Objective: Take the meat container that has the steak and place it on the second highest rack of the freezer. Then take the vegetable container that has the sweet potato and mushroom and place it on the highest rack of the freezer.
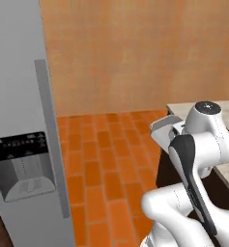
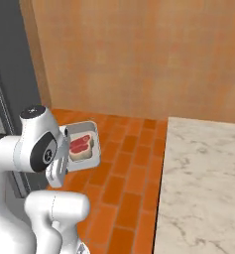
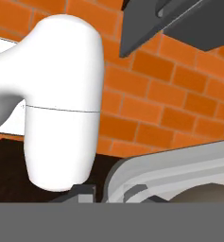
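The meat container, a shallow grey tray, hangs tilted in the air beside my arm, over the brick floor. The steak, a red slab with a pale edge, lies inside it. From the left base view the meat container shows edge-on behind my arm's upper links. My gripper is shut on the tray's rim, which curves across the bottom of the hand view. The freezer stands at the left with its door open, dark dispenser panel and long handle. Its racks are hidden, and the vegetable container is out of view.
A marble counter stretches along the right, with a dark cabinet front below it. Orange brick floor lies between counter and freezer. A tan wall closes the back. The freezer's dark side rises at the left.
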